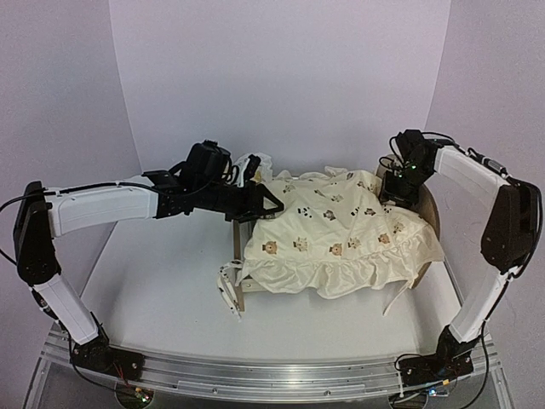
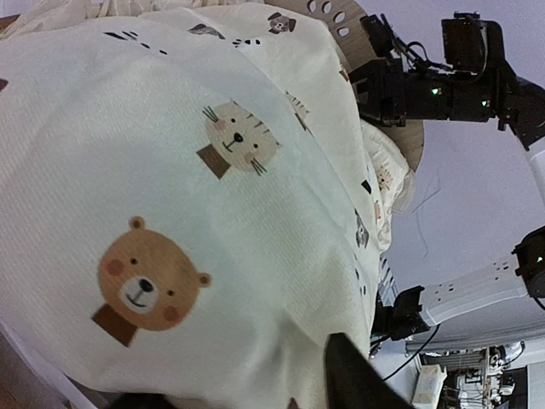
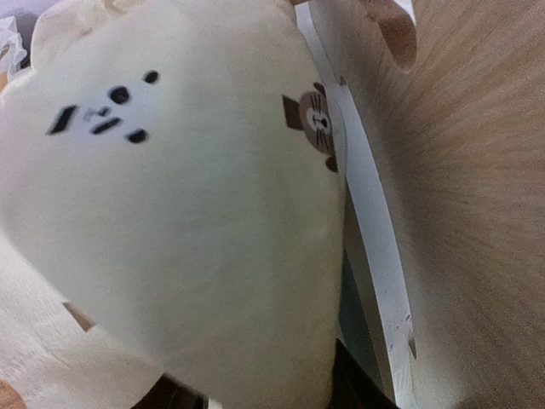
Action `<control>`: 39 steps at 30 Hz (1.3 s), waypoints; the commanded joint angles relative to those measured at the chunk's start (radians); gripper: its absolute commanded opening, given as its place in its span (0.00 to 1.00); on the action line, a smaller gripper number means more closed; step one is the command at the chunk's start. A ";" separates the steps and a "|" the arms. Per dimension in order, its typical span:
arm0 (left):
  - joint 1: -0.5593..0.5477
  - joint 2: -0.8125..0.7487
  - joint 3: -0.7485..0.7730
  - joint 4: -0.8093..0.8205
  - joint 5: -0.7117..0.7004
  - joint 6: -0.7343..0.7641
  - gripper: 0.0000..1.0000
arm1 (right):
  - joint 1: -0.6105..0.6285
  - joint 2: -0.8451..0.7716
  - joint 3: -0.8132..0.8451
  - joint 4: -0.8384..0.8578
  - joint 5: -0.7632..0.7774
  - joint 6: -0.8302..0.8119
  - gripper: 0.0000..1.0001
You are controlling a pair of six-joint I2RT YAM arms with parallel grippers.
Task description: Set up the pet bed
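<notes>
- 2 grippers at quilt: left gripper at L end, right gripper at R end.
- Jaws part-open, both.
- Wood pet bed mostly under quilt.

Cream animal-print ruffled quilt lies spread out.

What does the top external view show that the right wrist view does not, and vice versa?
Top external only: the left arm, the right arm, the table and the ruffled hem. Right wrist only: wood grain on the end board, close up. Both: the cream animal-print quilt lying over the pet bed.
</notes>
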 commanded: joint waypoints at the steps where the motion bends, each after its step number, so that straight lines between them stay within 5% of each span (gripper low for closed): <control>1: -0.005 -0.069 -0.028 0.014 -0.054 0.041 0.81 | -0.005 -0.048 0.050 0.057 -0.009 0.009 0.60; 4: -0.006 -0.100 -0.027 -0.033 -0.126 0.081 0.91 | -0.004 -0.049 0.100 0.056 -0.058 0.018 0.75; 11: -0.005 -0.199 -0.064 -0.161 -0.456 0.163 0.92 | 0.070 -0.091 0.150 0.056 -0.051 -0.018 0.97; 17: -0.006 -0.318 -0.203 -0.126 -0.621 0.247 0.91 | 0.252 -0.136 0.115 0.056 0.052 -0.101 0.98; 27: -0.005 -0.428 -0.388 -0.079 -0.632 0.278 0.86 | 0.619 -0.197 -0.029 0.107 0.167 -0.186 0.98; 33: -0.005 -0.371 -0.398 -0.021 -0.520 0.284 0.83 | 0.612 -0.227 0.010 0.093 0.570 -0.274 0.98; 39: -0.006 -0.307 -0.376 0.024 -0.469 0.269 0.80 | 0.401 -0.252 0.051 0.063 0.550 -0.259 0.98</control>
